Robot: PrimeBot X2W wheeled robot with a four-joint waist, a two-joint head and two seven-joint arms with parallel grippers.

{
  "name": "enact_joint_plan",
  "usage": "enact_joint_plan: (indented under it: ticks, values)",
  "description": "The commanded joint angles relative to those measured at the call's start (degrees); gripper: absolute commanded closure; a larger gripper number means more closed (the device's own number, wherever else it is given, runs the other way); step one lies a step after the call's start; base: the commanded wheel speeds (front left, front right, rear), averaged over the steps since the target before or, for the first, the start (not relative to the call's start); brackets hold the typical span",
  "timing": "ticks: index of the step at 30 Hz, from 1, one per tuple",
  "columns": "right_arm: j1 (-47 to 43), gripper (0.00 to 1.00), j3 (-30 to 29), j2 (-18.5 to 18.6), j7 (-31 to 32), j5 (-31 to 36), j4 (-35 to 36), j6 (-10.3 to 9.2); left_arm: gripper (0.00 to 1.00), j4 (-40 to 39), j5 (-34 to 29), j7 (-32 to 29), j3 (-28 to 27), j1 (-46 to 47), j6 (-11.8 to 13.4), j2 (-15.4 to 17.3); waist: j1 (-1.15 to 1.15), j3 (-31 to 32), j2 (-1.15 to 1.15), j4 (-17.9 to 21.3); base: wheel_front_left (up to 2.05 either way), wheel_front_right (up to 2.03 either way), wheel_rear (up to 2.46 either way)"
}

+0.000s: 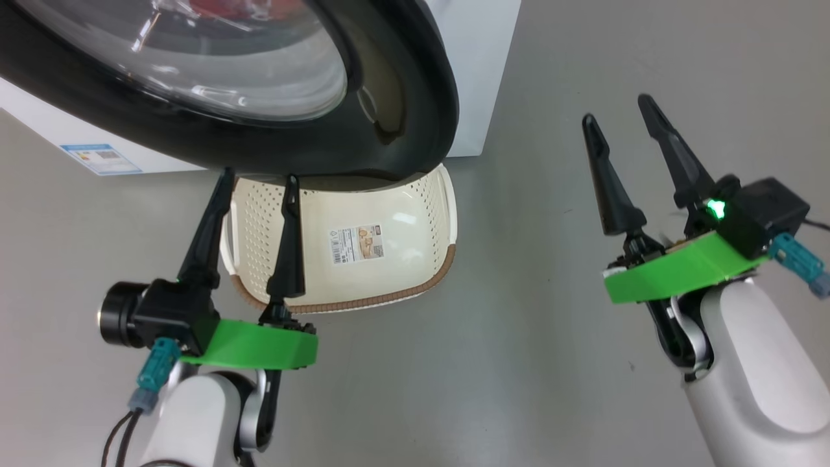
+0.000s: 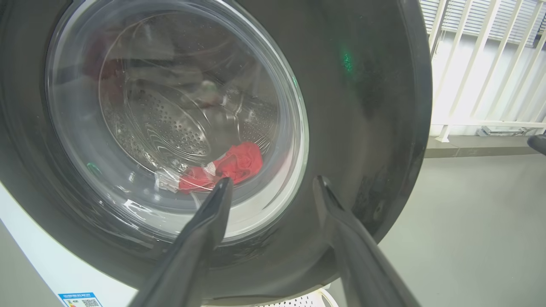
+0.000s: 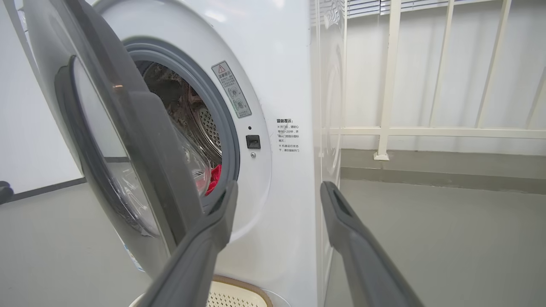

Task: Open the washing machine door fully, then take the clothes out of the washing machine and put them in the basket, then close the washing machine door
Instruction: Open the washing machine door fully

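- The left gripper [image 1: 259, 174] hovers low in front of the door, its two long dark fingers spread and empty. The tips point at the glass, placed, I judge, to swing the door wider.
- The washing machine door [image 1: 415, 97], large and round with a glossy black rim and a bulging clear glass bowl, stands only part-way open.
- The clothes [image 2: 230, 166] — soft, crumpled bright red fabric with white bits — lie low in the perforated steel drum [image 2: 170, 128], seen through the glass.
- The basket [image 1: 363, 303], cream-white perforated plastic with rounded corners and a brown woven-look rim, sits empty on the grey floor [image 1: 519, 357] under the door's lower edge — ready, it seems, to take what comes out.
- The big white washing machine [image 3: 281, 85] has smooth panels and a grey rubber gasket [image 3: 232, 140] around its mouth.
- The right gripper [image 1: 616, 108] hangs well apart, fingers spread, holding nothing.
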State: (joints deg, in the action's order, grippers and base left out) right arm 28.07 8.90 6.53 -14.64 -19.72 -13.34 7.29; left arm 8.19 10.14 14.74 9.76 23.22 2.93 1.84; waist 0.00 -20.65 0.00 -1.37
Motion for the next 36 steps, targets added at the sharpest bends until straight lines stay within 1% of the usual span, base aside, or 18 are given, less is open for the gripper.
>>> enact_joint_plan:
  ticks: [1, 5, 8, 15, 31, 32, 33, 34, 35, 36]
  values:
    - [-2.28, 0.00, 0.04, -1.17, -0.35, 1.33, 2.38, 0.20, 0.00, -1.86, -0.45, 0.26, -1.46, -1.16, -0.27, 1.04, 0.00, 0.24, 0.00, -0.14, 0.00, 0.00, 0.00]
    - [-3.89, 0.00, -0.72, -1.93, -0.35, 2.74, 3.30, 0.20, 0.00, -1.94, -0.34, 0.26, -1.29, -1.49, -0.14, 1.04, 0.00, 0.57, 0.00, -0.34, 0.00, 0.00, 0.00]
    - [-5.67, 0.00, -1.24, -2.64, -0.35, 2.49, 3.89, 0.20, 0.00, -2.02, -0.24, 0.26, -1.11, -1.81, -0.03, 1.04, 0.00, 0.90, 0.00, -0.55, 0.00, 0.00, 0.00]
    - [-8.68, 0.00, -0.78, -3.27, -0.36, 3.06, 5.63, 0.20, 0.00, -2.51, 0.21, 0.26, -0.84, -2.77, 0.36, 1.04, 0.00, 1.55, 0.00, -0.58, 0.00, 0.00, 0.00]
    - [-9.06, 0.00, -0.12, -3.57, -0.36, 3.84, 5.27, 0.20, 0.00, -2.26, -0.46, 0.26, -0.92, -2.91, 0.47, 1.04, 0.00, 1.62, 0.00, -0.49, 0.00, 0.00, 0.00]
    - [-8.99, 0.13, 0.06, -3.58, -0.36, 3.54, 5.00, 0.20, 0.00, -2.29, -0.49, 0.26, -0.94, -2.91, 0.48, 1.04, 0.00, 1.60, 0.00, -0.50, 0.00, 0.00, 0.00]
    - [-8.85, 0.55, 0.23, -3.58, -0.36, 3.20, 4.66, 0.20, 0.00, -2.30, -0.51, 0.26, -0.95, -2.91, 0.49, 1.04, 0.00, 1.59, 0.00, -0.51, 0.00, 0.00, 0.00]
    - [-8.62, 0.75, 0.38, -3.59, -0.36, 2.65, 4.39, 0.20, 0.00, -2.31, -0.53, 0.26, -0.96, -2.90, 0.50, 1.04, 0.00, 1.58, 0.00, -0.54, 0.00, 0.00, 0.00]
    - [-8.34, 0.98, 0.62, -3.59, -0.36, 2.01, 4.12, 0.20, 0.00, -2.32, -0.52, 0.26, -0.97, -2.89, 0.51, 1.04, 0.00, 1.57, 0.00, -0.56, 0.00, 0.00, 0.00]
    - [-8.00, 1.00, 0.88, -3.60, -0.36, 1.26, 3.91, 0.20, 0.00, -2.34, -0.51, 0.26, -0.98, -2.89, 0.51, 1.04, 0.00, 1.54, 0.00, -0.57, 0.00, 0.00, 0.00]
